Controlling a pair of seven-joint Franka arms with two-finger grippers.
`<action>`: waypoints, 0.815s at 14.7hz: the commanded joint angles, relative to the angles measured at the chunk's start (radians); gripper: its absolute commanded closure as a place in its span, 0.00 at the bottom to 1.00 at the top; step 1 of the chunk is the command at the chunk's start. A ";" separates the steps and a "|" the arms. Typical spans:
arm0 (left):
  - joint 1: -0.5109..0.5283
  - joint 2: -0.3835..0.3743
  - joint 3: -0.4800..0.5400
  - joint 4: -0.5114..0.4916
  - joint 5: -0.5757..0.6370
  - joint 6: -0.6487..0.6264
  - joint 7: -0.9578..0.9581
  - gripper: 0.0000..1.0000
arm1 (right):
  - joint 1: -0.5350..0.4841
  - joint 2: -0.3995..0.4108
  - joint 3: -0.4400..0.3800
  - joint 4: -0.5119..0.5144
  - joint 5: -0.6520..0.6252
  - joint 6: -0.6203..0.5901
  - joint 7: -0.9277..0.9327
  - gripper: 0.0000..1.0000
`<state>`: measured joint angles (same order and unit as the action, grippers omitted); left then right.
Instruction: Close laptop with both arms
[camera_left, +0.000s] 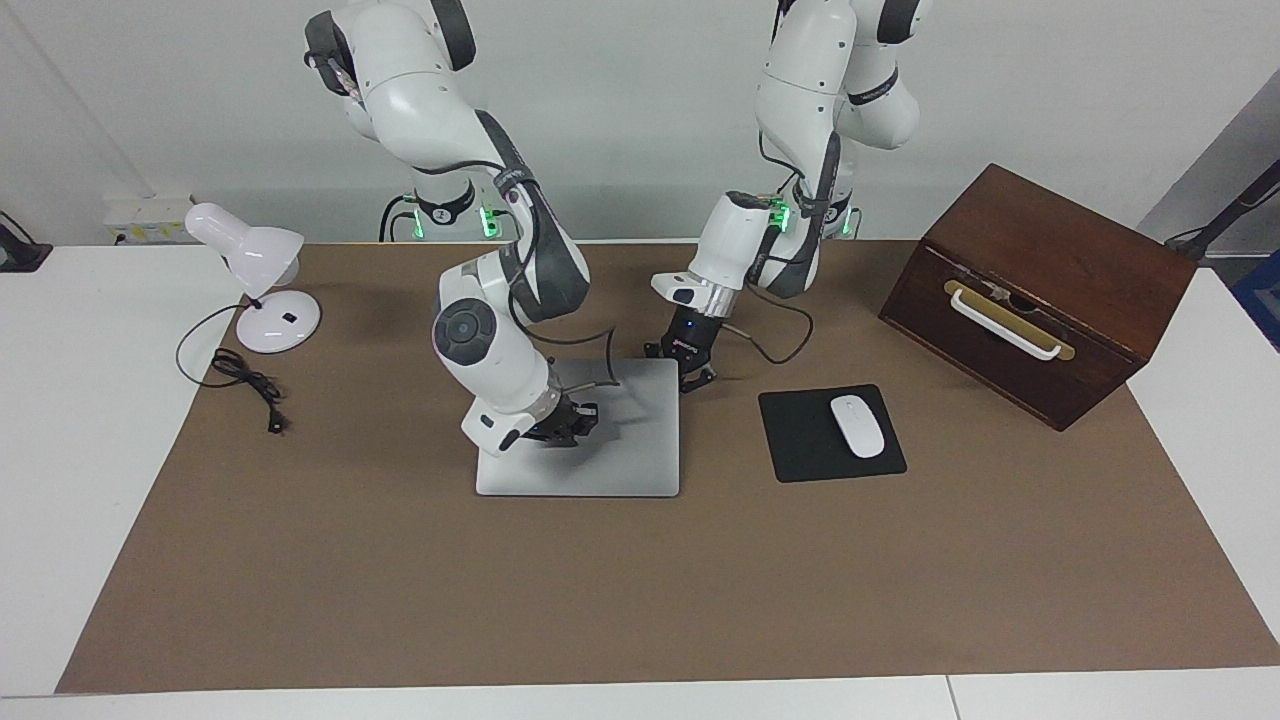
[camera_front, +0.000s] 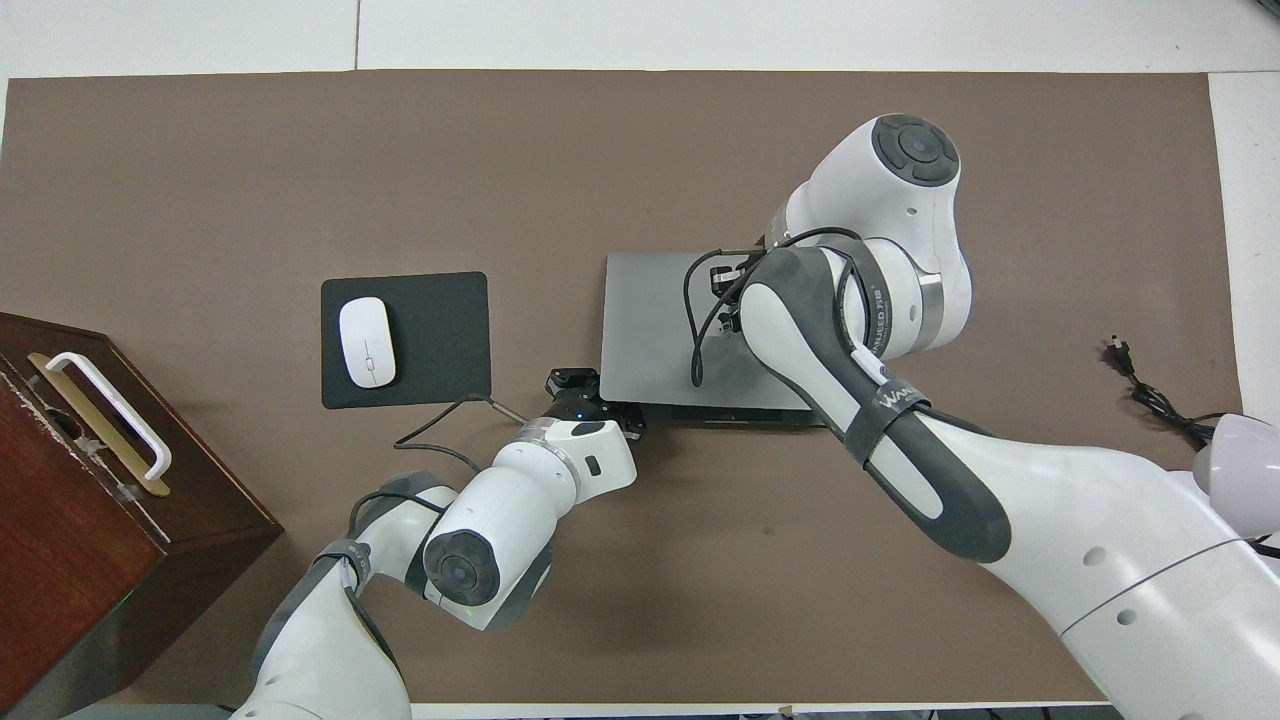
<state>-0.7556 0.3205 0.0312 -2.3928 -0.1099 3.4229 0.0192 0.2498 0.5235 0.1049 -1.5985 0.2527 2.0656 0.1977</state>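
Note:
The silver-grey laptop (camera_left: 625, 465) (camera_front: 645, 330) lies mid-table with its lid down flat. My right gripper (camera_left: 572, 422) is shut, with nothing held. It sits low over the lid's middle, and its tips are at the lid surface. In the overhead view this gripper (camera_front: 722, 300) is mostly hidden under its own forearm. My left gripper (camera_left: 694, 377) (camera_front: 590, 396) is shut and empty. It is down at the table beside the laptop's corner nearer the robots, toward the left arm's end.
A black mouse pad (camera_left: 800, 440) with a white mouse (camera_left: 857, 426) lies beside the laptop toward the left arm's end. A brown wooden box (camera_left: 1040, 285) with a white handle stands past it. A white desk lamp (camera_left: 262, 285) and its black cord (camera_left: 245, 385) sit at the right arm's end.

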 joint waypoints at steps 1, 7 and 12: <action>-0.005 0.055 0.018 -0.026 -0.001 -0.011 0.015 1.00 | 0.013 -0.017 -0.001 -0.047 0.013 0.011 0.028 1.00; -0.007 0.055 0.018 -0.025 -0.001 -0.011 0.008 1.00 | 0.023 -0.017 -0.001 -0.047 0.013 0.013 0.035 1.00; -0.014 0.040 0.016 -0.032 -0.001 -0.011 -0.013 1.00 | 0.023 -0.017 -0.001 -0.047 0.013 0.013 0.035 1.00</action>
<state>-0.7556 0.3205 0.0312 -2.3929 -0.1099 3.4231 0.0163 0.2582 0.5221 0.1039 -1.5990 0.2527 2.0656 0.2081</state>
